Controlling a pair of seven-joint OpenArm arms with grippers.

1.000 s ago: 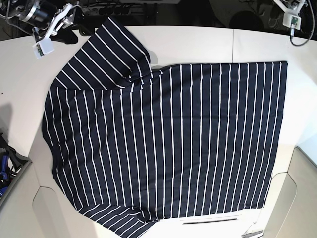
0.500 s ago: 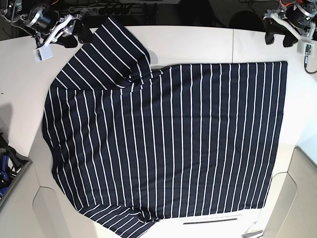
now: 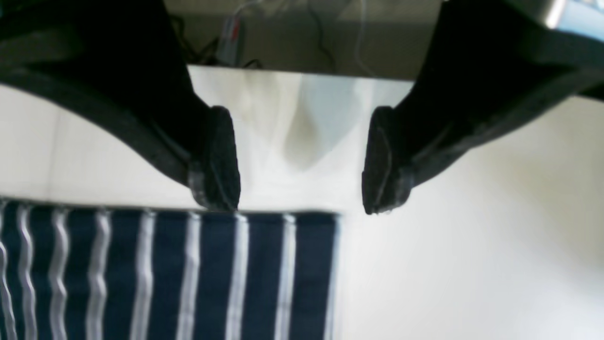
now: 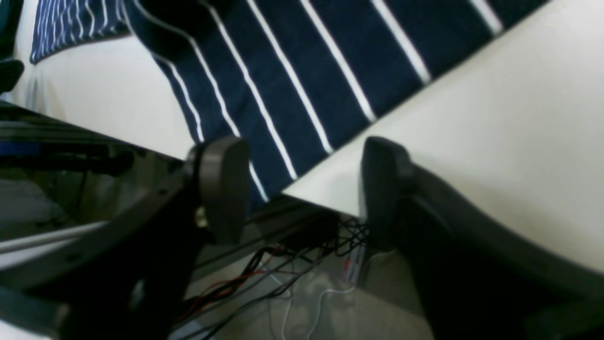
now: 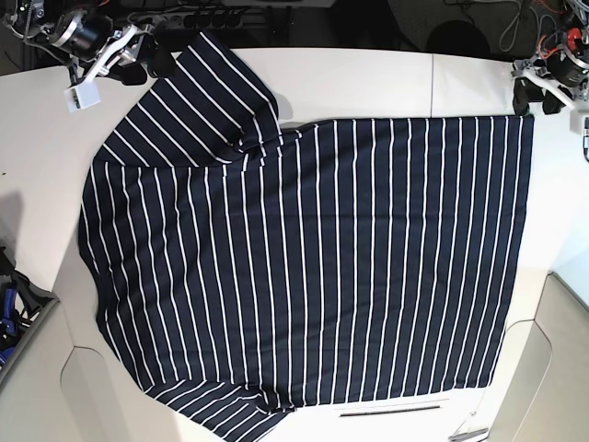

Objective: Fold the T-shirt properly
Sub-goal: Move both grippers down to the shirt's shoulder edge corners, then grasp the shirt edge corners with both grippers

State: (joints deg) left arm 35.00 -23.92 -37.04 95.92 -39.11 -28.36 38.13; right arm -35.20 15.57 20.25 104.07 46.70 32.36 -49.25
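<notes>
The dark navy T-shirt (image 5: 313, 258) with thin white stripes lies spread flat on the white table (image 5: 368, 78), one sleeve (image 5: 198, 97) pointing to the back left. My left gripper (image 5: 535, 98) is open and empty, right at the shirt's back right corner. In the left wrist view that corner (image 3: 325, 226) lies just below the open gripper (image 3: 297, 198), between its fingertips. My right gripper (image 5: 147, 64) is open and empty at the sleeve's end by the table's back edge. In the right wrist view the gripper (image 4: 302, 189) straddles the sleeve edge (image 4: 264, 156).
A blue object (image 5: 7, 313) sits off the table's left edge. A thin dark strip (image 5: 391, 410) lies on the table below the shirt's near edge. Cables (image 4: 283, 269) hang beneath the table's back edge. A seam (image 5: 433, 83) crosses the table.
My left gripper has come down and in from the back right to the shirt's back right corner. My right gripper has shifted slightly toward the sleeve's end. The shirt has not moved.
</notes>
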